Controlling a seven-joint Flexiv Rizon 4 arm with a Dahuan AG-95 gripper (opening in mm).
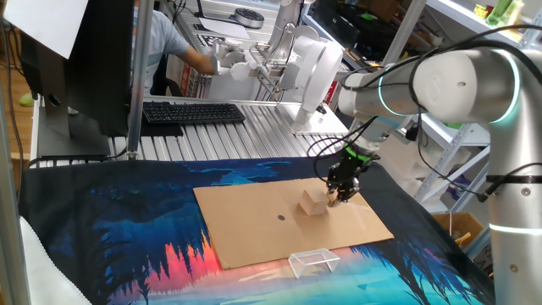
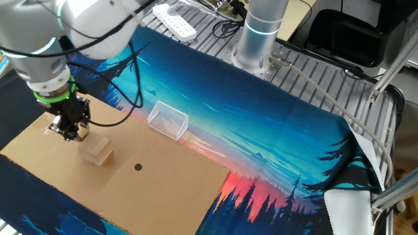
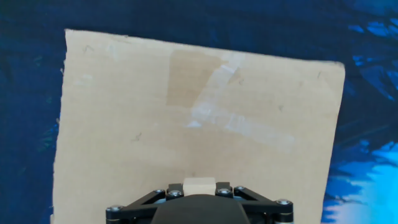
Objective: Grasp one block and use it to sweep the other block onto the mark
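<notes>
Two blocks, one mark (image 1: 281,217): claw (image 1: 342,196) is clamped on the small block (image 3: 199,185), just right of the big cube (image 1: 313,202), which sits flat on the cardboard (image 1: 254,229).

Small block (image 3: 199,185) mostly hidden inside pincer (image 3: 199,194), fingertips unseen.

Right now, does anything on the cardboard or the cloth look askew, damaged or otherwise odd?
Nothing looks wrong. The cardboard sheet lies flat on the cloth, with only a paler scuffed patch on it. The larger cube sits upright beside the claw, short of the mark. The clear plastic frame rests at the sheet's edge.
</notes>
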